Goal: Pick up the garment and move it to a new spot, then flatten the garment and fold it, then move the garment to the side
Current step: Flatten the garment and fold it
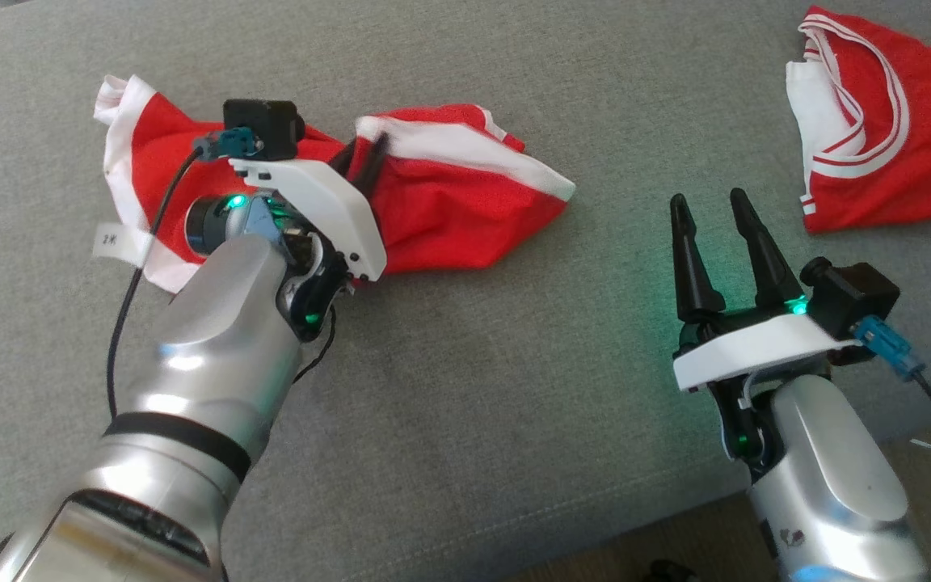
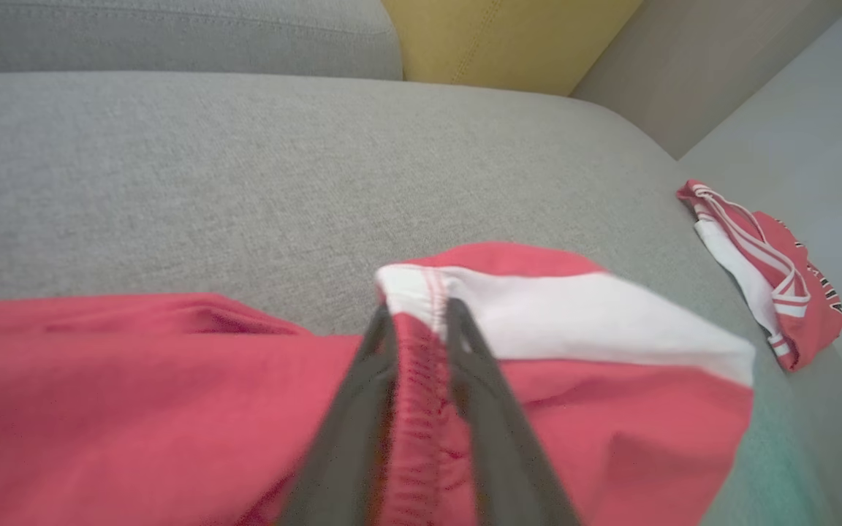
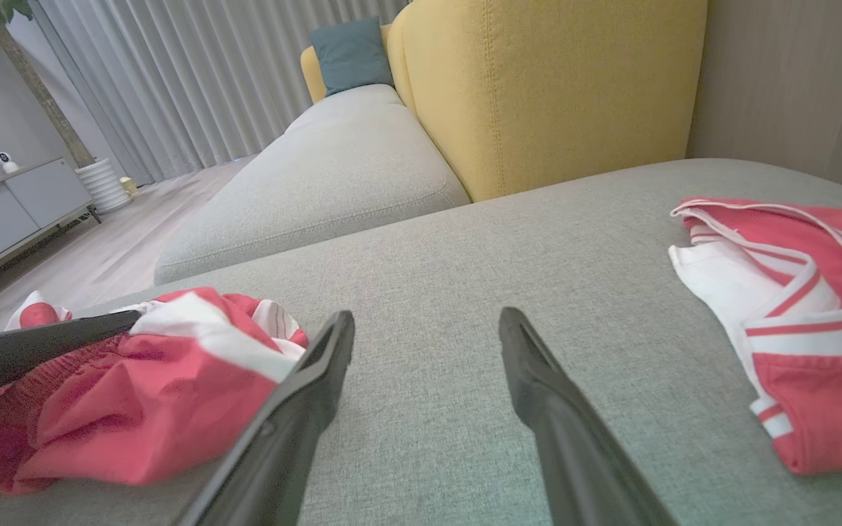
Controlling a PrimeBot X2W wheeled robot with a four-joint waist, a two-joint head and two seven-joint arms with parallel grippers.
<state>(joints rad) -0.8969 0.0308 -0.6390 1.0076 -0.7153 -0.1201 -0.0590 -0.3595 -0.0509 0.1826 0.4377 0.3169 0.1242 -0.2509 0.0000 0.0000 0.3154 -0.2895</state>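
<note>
The left claw (image 2: 417, 315) pinched the red garment (image 1: 449, 202) on the couch (image 1: 465, 388). The right claw (image 1: 708, 204) was wide open, empty.

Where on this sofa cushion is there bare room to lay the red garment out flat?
Widest bare patch: the cushion middle, between shorts and jersey, down to the front edge. Another strip lies behind the shorts. Crowded: the left, where the left gripper pinches the shorts, and the right by the jersey and open right gripper.
</note>
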